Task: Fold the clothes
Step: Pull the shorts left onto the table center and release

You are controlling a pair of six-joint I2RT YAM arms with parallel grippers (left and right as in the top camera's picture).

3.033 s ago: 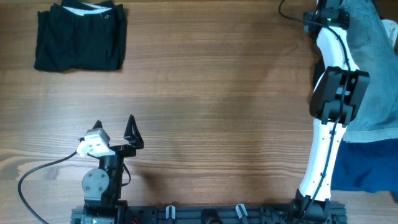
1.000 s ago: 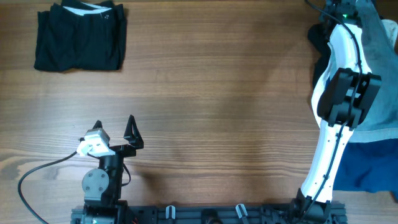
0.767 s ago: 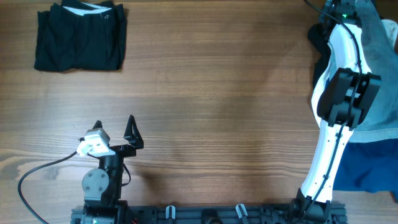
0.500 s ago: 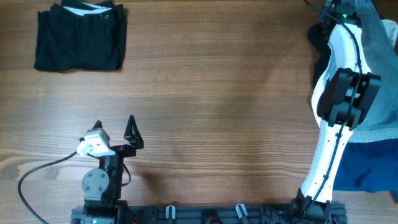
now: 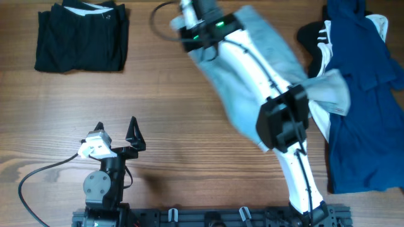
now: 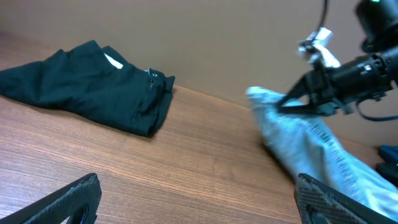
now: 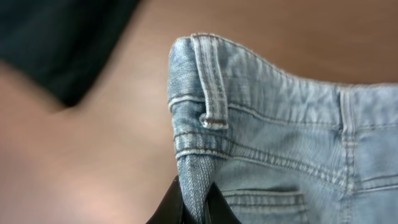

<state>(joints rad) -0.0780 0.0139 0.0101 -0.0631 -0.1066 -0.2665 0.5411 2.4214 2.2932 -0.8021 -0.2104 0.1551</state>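
Light-blue denim jeans (image 5: 274,47) trail across the table from the top middle toward the right. My right gripper (image 5: 192,39) is shut on their waistband corner. In the right wrist view the fingers (image 7: 196,205) pinch a fold of the jeans (image 7: 273,124) just below a belt loop. The left wrist view shows the jeans (image 6: 311,149) hanging from that gripper (image 6: 292,102). A folded black garment (image 5: 81,36) lies at the top left. My left gripper (image 5: 117,132) rests near the front edge, open and empty (image 6: 199,205).
A navy garment (image 5: 360,113) lies along the right edge, with a black-and-white one (image 5: 315,41) beside it. The right arm (image 5: 284,123) reaches diagonally over the middle of the table. The black garment (image 6: 93,87) lies left of the jeans.
The right arm swept from the far right edge to the top middle, pulling the jeans leftward and uncovering the navy garment. The left arm stayed still.
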